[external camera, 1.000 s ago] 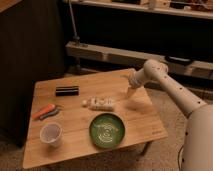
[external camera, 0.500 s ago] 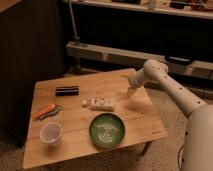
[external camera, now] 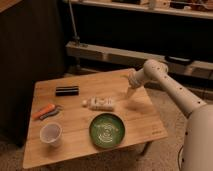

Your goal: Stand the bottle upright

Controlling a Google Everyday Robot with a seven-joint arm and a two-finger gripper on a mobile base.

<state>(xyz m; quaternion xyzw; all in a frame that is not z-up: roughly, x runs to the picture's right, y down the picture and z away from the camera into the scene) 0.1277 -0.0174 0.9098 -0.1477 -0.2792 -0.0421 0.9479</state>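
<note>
Bottle: we see it lying on its side near the middle of the table, cap to the left, just behind the green plate.
Gripper: it points down over the table's right part, apart from the bottle; it is spread.
Left side: cup in front, orange tool and black block behind.

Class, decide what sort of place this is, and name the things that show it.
Probably a robot test lab: a wooden table staged with a lying bottle and green plate, metal shelving behind, and the arm's gripper hovering near the table's far edge.
</note>
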